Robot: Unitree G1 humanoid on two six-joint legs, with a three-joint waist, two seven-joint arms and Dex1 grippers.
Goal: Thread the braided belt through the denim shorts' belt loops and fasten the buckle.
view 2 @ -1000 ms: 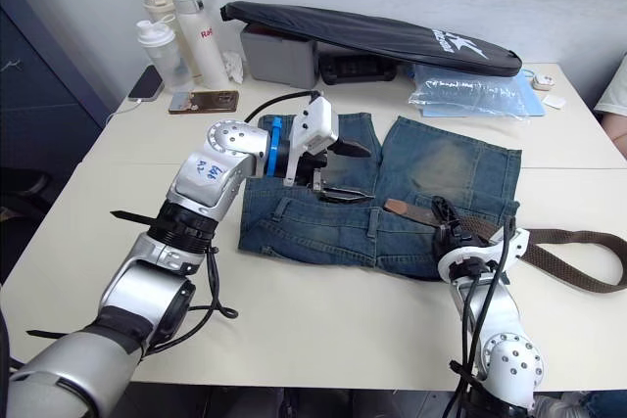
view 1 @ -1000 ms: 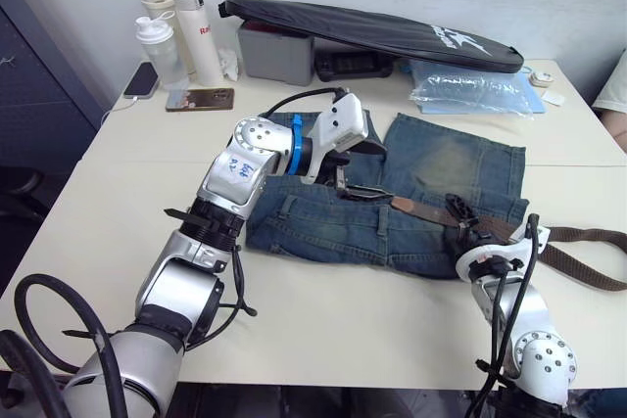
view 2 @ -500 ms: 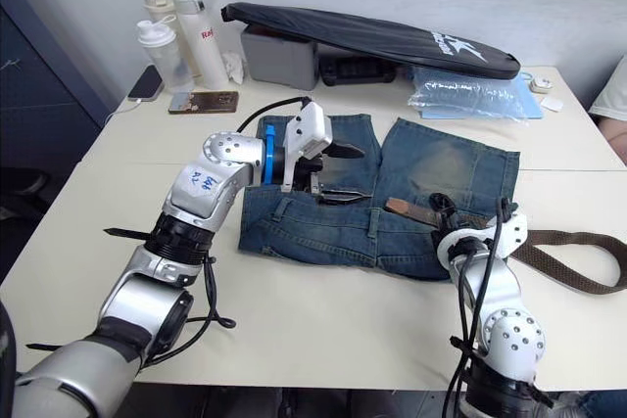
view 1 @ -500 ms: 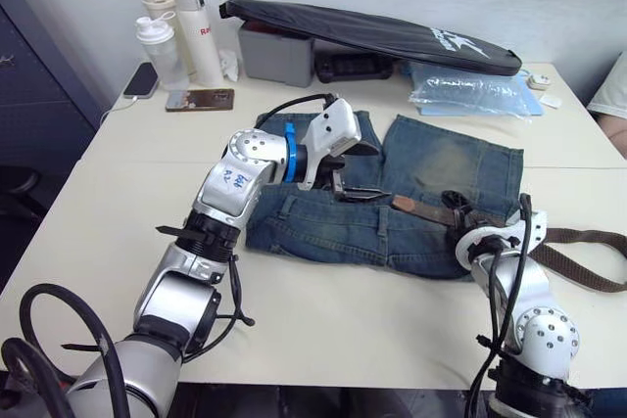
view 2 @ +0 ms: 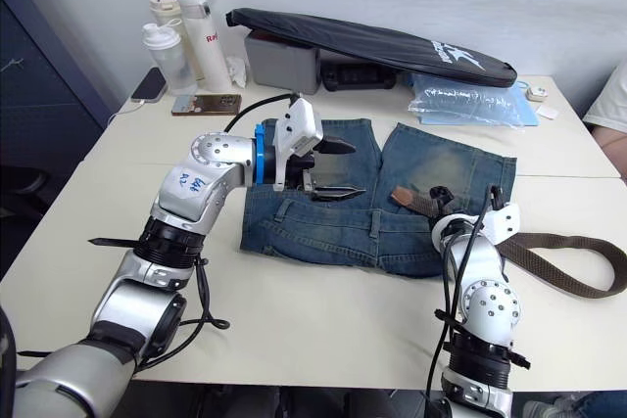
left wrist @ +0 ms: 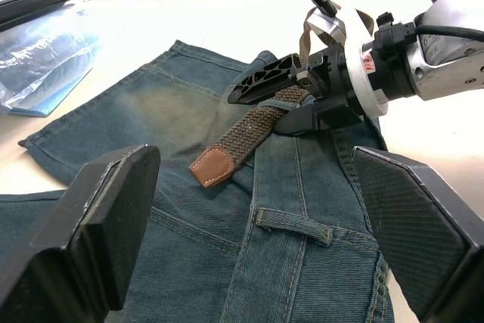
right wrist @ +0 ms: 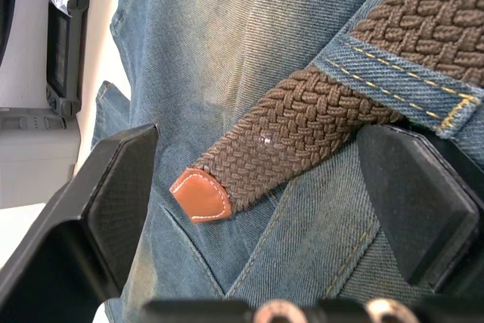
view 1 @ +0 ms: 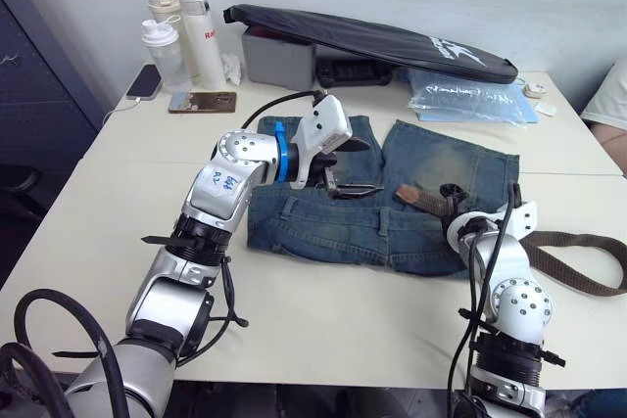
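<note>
The denim shorts (view 1: pixel 323 227) lie flat mid-table, waistband toward me. The braided belt (view 1: pixel 573 261) runs in from the right and passes under one of the belt loops (right wrist: pixel 401 85). Its tan tip (view 1: pixel 405 193) rests on the right leg. My right gripper (view 1: pixel 449 201) is open at that loop, a finger (left wrist: pixel 265 85) on each side of the strap. My left gripper (view 1: pixel 374 166) hovers open over the shorts' middle, left of the tip, with nothing in it. Another belt loop (left wrist: pixel 295 225) lies in front of it. The buckle is out of view.
Along the back edge stand bottles (view 1: pixel 181 36), a phone (view 1: pixel 201 101), a grey box (view 1: pixel 277 56), a long black bag (view 1: pixel 372 36) and a clear plastic bag (view 1: pixel 470 97). A person's sleeve (view 1: pixel 612 95) shows at the far right. Bare table (view 1: pixel 333 310) lies in front of the shorts.
The camera has shifted. My right forearm has swung more upright while its gripper stayed at the belt near the loop. The left gripper holds its place over the shorts.
</note>
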